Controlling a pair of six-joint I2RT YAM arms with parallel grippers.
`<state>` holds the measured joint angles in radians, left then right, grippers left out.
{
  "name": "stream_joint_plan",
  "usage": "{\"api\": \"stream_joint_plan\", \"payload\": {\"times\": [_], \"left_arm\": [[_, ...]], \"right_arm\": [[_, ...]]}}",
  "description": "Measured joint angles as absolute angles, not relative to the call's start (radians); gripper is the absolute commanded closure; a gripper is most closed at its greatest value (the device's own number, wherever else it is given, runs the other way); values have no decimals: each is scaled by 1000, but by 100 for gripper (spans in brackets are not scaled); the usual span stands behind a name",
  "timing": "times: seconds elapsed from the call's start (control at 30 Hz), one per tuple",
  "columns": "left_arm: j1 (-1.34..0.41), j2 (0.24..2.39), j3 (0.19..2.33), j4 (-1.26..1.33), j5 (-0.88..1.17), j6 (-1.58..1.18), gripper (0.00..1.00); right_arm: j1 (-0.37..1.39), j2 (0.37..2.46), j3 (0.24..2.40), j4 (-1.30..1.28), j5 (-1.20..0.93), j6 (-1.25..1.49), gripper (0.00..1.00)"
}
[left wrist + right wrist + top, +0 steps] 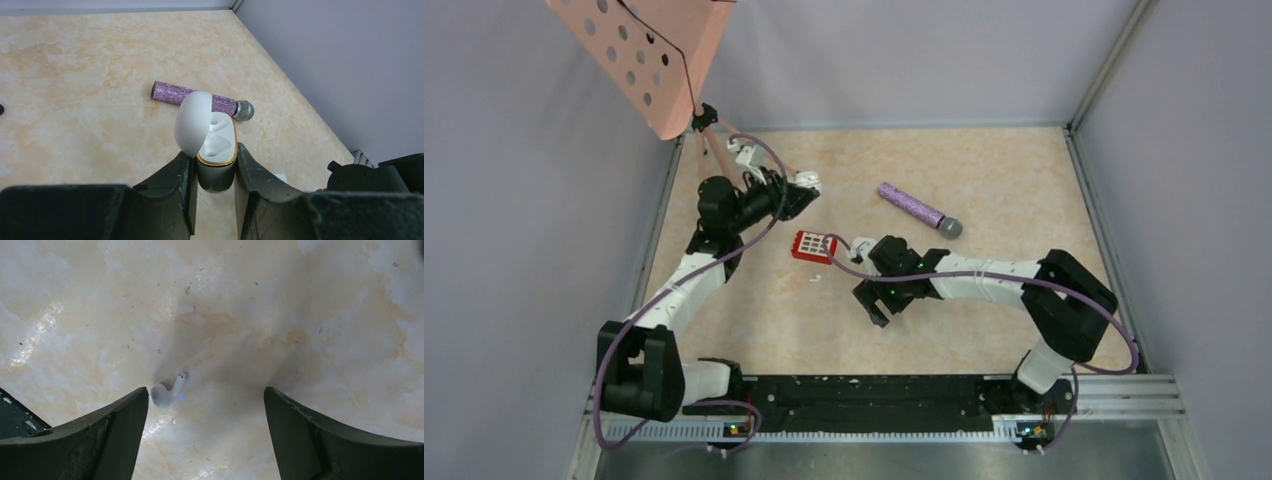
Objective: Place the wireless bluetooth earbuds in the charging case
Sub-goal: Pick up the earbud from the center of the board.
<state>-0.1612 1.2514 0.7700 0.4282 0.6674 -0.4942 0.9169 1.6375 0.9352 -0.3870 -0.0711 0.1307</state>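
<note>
Right tool point(206, 391) wide open, apparently just beside earbud point(165, 394).

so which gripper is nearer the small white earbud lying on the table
Right. The right gripper hangs open over the earbud; the left gripper is farther off, shut on the open white-lidded charging case.

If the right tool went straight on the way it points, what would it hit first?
Probably the tabletop: the open right tool points down at it. The white earbud lies just inside one finger and may be brushed; depth is unclear.
</note>
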Motion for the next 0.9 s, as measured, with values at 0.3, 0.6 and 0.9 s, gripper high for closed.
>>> {"api": "stream_joint_plan", "payload": {"times": [0.3, 0.6, 0.9], "left_arm": [[-158, 1251, 770, 455, 667, -491, 100], [-158, 1252, 770, 454, 668, -488, 100], [-158, 1253, 770, 440, 683, -480, 100]], "right_arm": [[925, 1606, 890, -398, 23, 24, 16], [889, 1568, 876, -439, 100, -60, 22], [753, 1510, 873, -475, -236, -108, 51]]}}
